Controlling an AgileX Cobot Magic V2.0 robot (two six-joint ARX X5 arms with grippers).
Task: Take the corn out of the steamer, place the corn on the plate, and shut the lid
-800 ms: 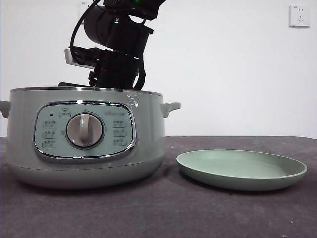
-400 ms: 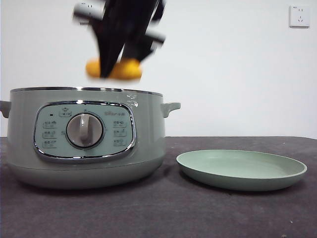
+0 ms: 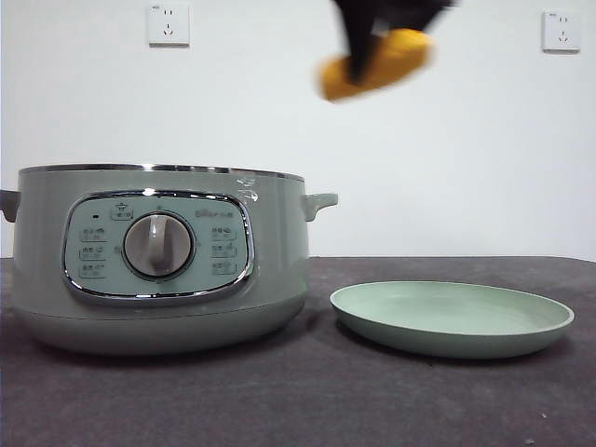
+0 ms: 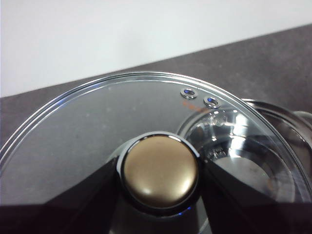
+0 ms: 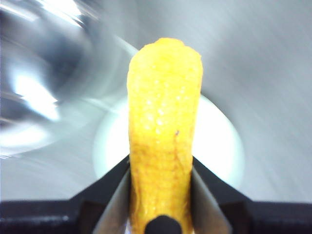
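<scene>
My right gripper (image 3: 365, 58) is shut on the yellow-orange corn (image 3: 377, 62) and holds it high in the air, between the steamer (image 3: 158, 256) and the plate (image 3: 452, 318); the corn is blurred in the front view. In the right wrist view the corn (image 5: 163, 126) sits between the jaws, with the pale plate (image 5: 222, 141) blurred below it. The steamer stands open at the left. My left gripper (image 4: 158, 170) is shut on the knob (image 4: 160, 169) of the glass lid (image 4: 97, 117), out of the front view.
Two wall sockets (image 3: 169, 23) are on the white wall behind. The dark table (image 3: 307, 391) runs under the steamer and the plate. The steamer's open steel rim (image 4: 273, 126) shows through and past the lid in the left wrist view.
My right gripper has lifted the corn out of the steamer and carried it up and to the right, toward the plate. The steamer and plate have not moved.
</scene>
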